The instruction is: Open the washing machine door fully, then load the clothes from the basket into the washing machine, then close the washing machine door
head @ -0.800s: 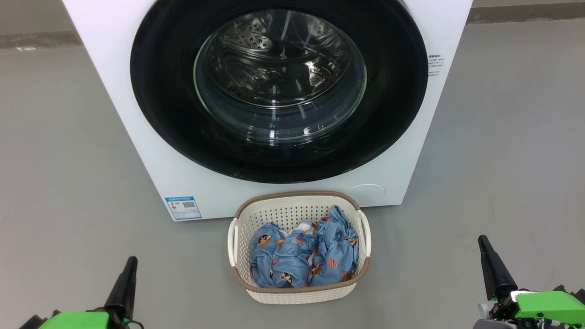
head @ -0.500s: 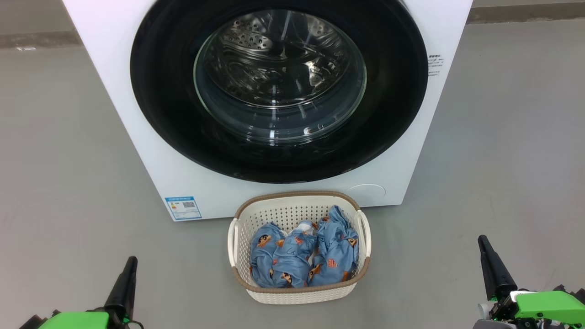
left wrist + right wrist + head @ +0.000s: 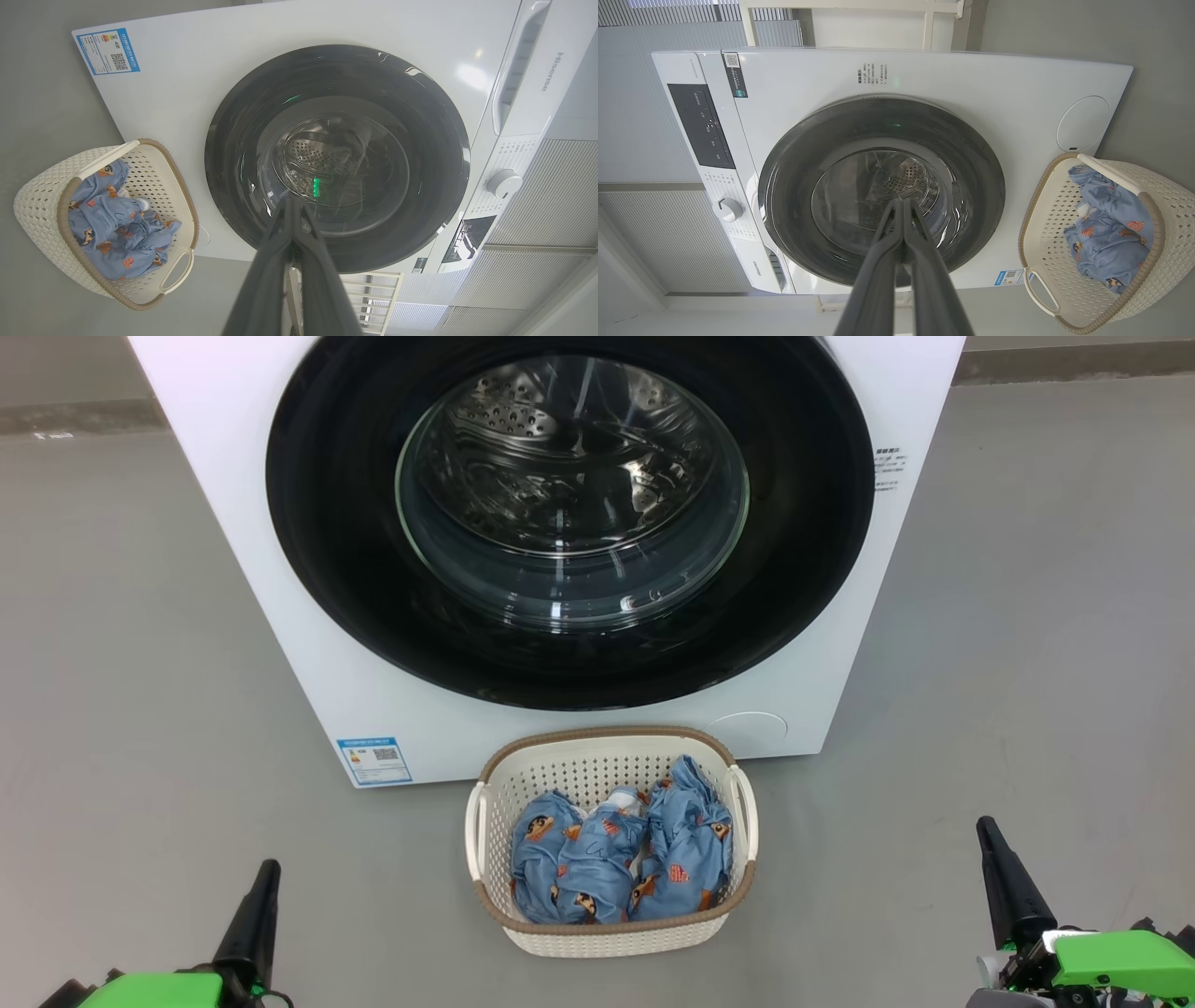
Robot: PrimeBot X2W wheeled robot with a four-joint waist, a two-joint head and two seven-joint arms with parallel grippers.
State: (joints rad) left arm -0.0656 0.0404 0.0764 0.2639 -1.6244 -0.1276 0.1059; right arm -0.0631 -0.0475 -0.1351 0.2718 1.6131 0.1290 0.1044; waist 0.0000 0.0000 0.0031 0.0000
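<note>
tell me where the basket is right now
The basket sits on the floor in the lower middle of the head view, directly in front of the washing machine and below its closed door, with the clothes inside it.

Left tool (image 3: 269, 874) closed; right tool (image 3: 986, 832) closed, empty.

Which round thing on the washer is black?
The washing machine door, big and glossy black; the little round flap by the basket is white.
</note>
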